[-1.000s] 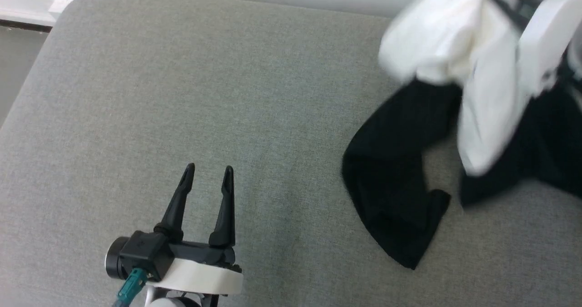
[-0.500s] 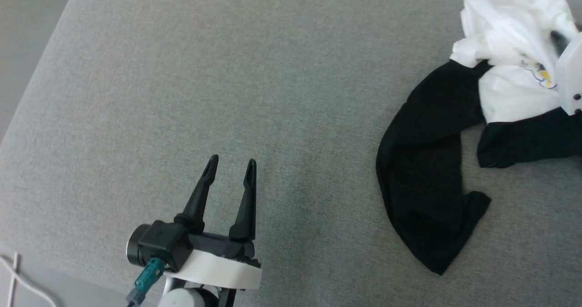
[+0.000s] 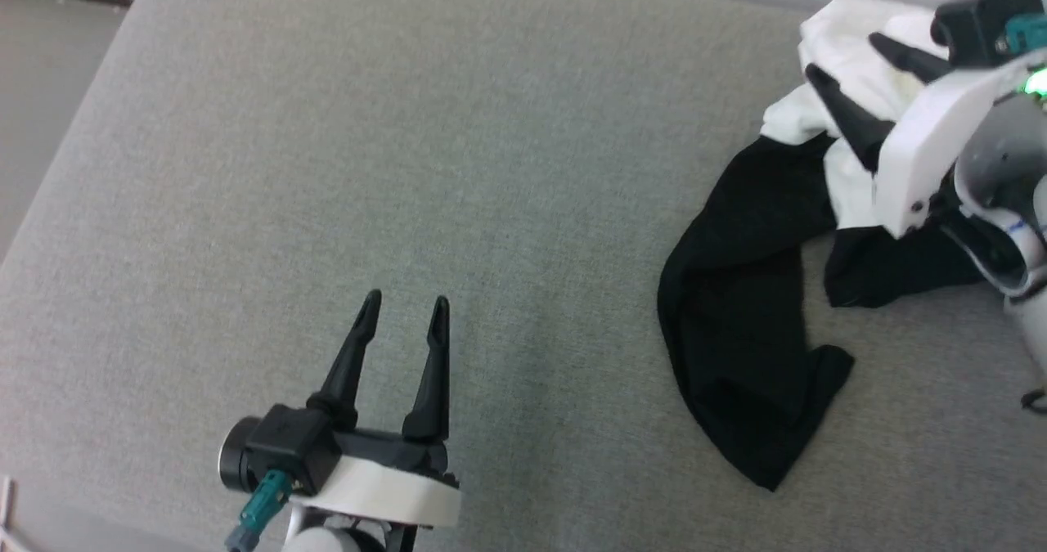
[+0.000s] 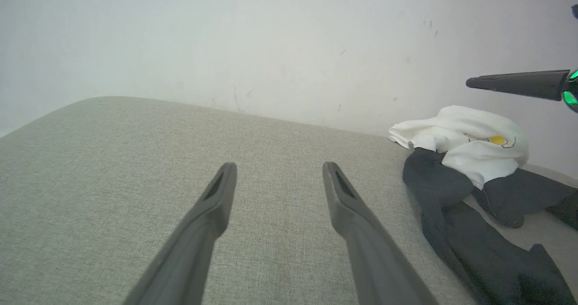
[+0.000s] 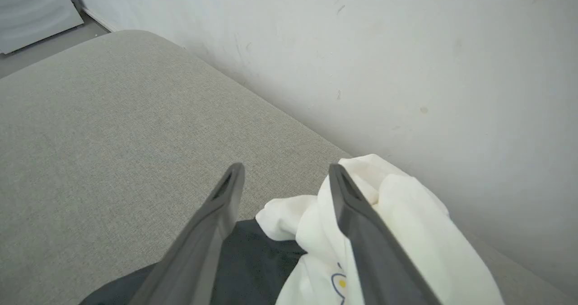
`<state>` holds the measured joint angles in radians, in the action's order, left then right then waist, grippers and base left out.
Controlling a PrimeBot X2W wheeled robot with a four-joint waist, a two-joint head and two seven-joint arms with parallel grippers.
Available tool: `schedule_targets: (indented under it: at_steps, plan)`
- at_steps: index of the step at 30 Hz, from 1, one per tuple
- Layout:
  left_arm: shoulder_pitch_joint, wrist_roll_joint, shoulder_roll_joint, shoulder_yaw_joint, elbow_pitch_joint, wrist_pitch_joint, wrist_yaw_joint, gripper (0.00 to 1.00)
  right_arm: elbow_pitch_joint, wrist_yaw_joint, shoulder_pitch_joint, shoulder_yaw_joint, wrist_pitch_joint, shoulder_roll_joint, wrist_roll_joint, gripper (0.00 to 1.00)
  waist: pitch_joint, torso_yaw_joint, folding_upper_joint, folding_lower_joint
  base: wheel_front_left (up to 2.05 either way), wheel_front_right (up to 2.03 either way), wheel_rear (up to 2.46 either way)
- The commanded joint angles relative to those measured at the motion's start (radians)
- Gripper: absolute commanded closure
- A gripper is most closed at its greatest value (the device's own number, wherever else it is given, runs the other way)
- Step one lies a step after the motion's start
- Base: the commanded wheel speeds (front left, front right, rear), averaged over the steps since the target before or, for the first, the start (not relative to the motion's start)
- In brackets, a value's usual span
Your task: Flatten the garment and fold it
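Fingers of the left gripper stand apart, gripping nothing, low over the bare grey woven upholstered pad. Well to its right, the soft white T-shirt with black sleeves lies bunched near the pad's far edge, close to the pale scuffed wall, with one black sleeve trailing toward the robot. The right gripper hangs above the white heap, fingers spread, empty and clear of the cloth.

Far right on pad, beside wall: garment, right hand above; well leftward and nearer: left hand.
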<state>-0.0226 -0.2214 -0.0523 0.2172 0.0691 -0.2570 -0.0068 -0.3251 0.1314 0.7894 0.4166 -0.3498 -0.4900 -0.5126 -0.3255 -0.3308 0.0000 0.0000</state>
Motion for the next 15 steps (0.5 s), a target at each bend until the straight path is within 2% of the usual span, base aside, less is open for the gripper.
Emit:
schedule_targets:
  at_steps: [1, 4, 7, 10, 12, 15]
  plan:
    - [0.019, 0.012, 0.002, -0.004, -0.001, -0.005, 0.002, 0.0, 0.05, -0.001, -0.047, -0.021, -0.002, -0.004, -0.02, 0.0, 0.083, 0.046, 0.0, 0.0, 0.0, 0.0, 0.0]
    - [0.043, 0.019, 0.002, -0.012, 0.002, -0.005, 0.003, 0.0, 0.159, -0.001, -0.162, -0.114, 0.048, 0.004, -0.005, 0.0, 0.126, 0.057, 0.0, 0.0, 0.0, 0.0, 0.0]
    - [0.076, 0.025, 0.001, -0.029, 0.005, -0.005, 0.005, 0.0, 0.278, -0.001, -0.342, -0.25, 0.129, 0.06, 0.085, 0.0, 0.164, 0.078, 0.0, 0.0, 0.0, 0.0, 0.0]
    - [0.112, 0.032, -0.002, -0.047, 0.015, -0.005, 0.004, 0.0, 0.401, -0.001, -0.547, -0.396, 0.206, 0.167, 0.22, 0.0, 0.19, 0.105, 0.0, 0.0, 0.0, 0.0, 0.0]
    - [0.133, 0.037, -0.004, -0.055, 0.024, -0.005, 0.003, 0.0, 0.482, -0.001, -0.676, -0.491, 0.252, 0.263, 0.313, 0.0, 0.2, 0.123, 0.0, 0.0, 0.0, 0.0, 0.0]
    - [0.156, 0.044, -0.004, -0.062, 0.036, -0.005, 0.002, 0.0, 0.589, -0.001, -0.831, -0.57, 0.314, 0.389, 0.43, 0.0, 0.205, 0.153, 0.0, 0.0, 0.0, 0.0, 0.0]
